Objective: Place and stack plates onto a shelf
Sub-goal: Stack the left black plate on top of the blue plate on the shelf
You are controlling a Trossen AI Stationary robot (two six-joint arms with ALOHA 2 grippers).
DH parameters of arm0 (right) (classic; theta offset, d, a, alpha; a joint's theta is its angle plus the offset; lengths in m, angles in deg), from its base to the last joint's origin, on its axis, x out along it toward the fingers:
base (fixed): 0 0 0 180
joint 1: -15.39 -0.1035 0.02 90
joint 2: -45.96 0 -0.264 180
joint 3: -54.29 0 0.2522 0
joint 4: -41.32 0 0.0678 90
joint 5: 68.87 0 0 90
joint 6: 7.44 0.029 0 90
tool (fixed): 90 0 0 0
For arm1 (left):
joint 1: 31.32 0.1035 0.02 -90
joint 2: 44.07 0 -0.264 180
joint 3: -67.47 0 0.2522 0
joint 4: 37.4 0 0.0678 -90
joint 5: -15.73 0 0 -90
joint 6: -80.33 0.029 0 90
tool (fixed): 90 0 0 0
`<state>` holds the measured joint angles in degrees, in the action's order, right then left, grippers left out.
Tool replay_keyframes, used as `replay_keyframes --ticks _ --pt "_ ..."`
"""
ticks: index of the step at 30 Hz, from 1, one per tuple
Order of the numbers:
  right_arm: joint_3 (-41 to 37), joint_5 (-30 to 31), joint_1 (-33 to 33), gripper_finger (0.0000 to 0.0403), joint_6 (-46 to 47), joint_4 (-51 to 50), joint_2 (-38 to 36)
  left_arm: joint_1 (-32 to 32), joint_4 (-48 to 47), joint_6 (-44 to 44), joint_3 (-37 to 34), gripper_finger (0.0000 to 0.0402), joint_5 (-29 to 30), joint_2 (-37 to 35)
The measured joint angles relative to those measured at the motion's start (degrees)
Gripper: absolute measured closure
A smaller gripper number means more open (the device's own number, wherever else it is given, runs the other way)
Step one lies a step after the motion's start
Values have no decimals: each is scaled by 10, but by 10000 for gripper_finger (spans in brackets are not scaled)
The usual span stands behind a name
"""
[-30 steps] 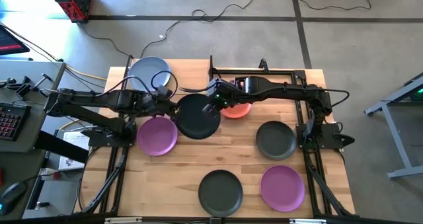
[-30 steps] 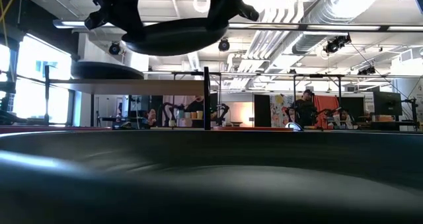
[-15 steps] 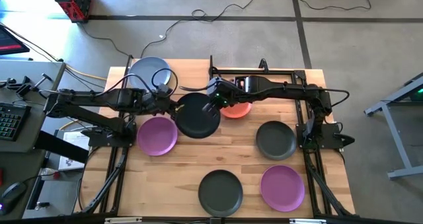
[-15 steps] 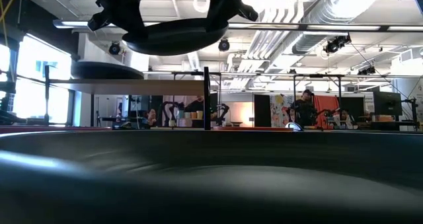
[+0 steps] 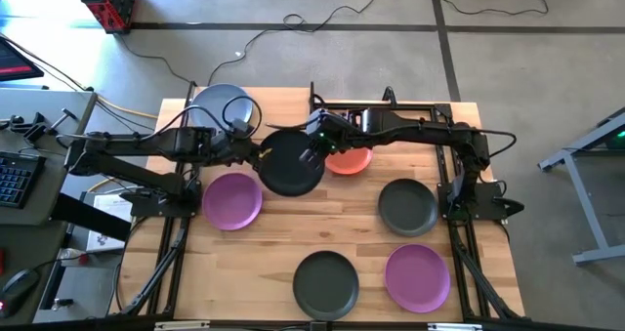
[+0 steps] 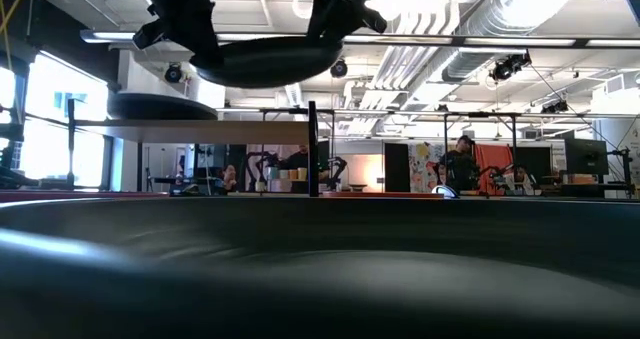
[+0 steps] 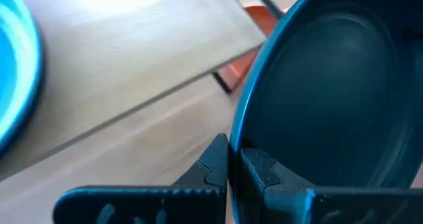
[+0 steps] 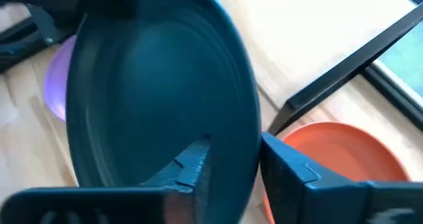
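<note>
A dark grey plate (image 5: 290, 163) hangs in the air between my two grippers, just on the near side of the shelf (image 5: 278, 111). My left gripper (image 5: 257, 155) is shut on its left rim and my right gripper (image 5: 314, 147) is opening around its right rim. In the low view the plate (image 6: 265, 64) is above the level of the shelf panel (image 6: 200, 131). A light blue plate (image 5: 223, 106) lies on the shelf's left half. An orange plate (image 5: 350, 160) lies on the table, partly under my right arm. My left gripper pinches the plate's left rim (image 7: 239, 135) between its two fingers, one on the upper face and one below. The fingers slant down from the table's left. The plate is lifted clear. My right gripper has the plate's right rim (image 8: 246, 151) between its two fingers, one over the plate's inner face and one outside it. It comes from the table's right, slanting down. The plate is clear of the table and roughly level in the low view.
On the table lie a purple plate (image 5: 232, 199), a dark grey plate (image 5: 407, 206), another dark grey plate (image 5: 326, 284) and a second purple plate (image 5: 417, 277). A black shelf post (image 8: 344, 72) stands beside the orange plate (image 8: 337, 151). The near dark plate (image 6: 320, 269) fills the low view's foreground.
Both grippers have carried the dark grey plate a little toward the table's far edge, closer to the shelf. The plate has stayed lifted and about level, now held at the left rim only, with the right gripper opening.
</note>
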<state>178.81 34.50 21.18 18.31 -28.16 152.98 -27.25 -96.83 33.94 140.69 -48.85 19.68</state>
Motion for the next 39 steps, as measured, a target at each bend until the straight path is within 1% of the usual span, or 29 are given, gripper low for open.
replay_keyframes --ticks 4,9,14,19,25,30,33,37,39 --pt "22 -3 18 268 -33 -8 -5 30 -23 -1 0 400 -4 -11" --pt "63 -3 44 254 -88 -14 -7 81 -57 -2 0 400 -11 -37" --pt "84 -1 67 253 -138 -14 -7 146 -73 0 0 401 -13 -74" --pt "84 -1 87 253 -175 -26 -7 215 -111 -5 0 401 -13 -112" --pt "84 -1 108 253 -216 -36 -7 289 -116 -5 0 401 -13 -154" --pt "84 -1 122 253 -234 -36 -6 363 -154 -4 0 401 2 -169" --pt "84 -1 128 253 -244 -36 -6 403 -156 1 0 401 6 -173" --pt "84 -1 134 253 -247 -36 -6 451 -155 6 0 401 3 -172" --pt "84 -1 137 253 -248 -36 -6 472 -155 15 0 401 -9 -172"
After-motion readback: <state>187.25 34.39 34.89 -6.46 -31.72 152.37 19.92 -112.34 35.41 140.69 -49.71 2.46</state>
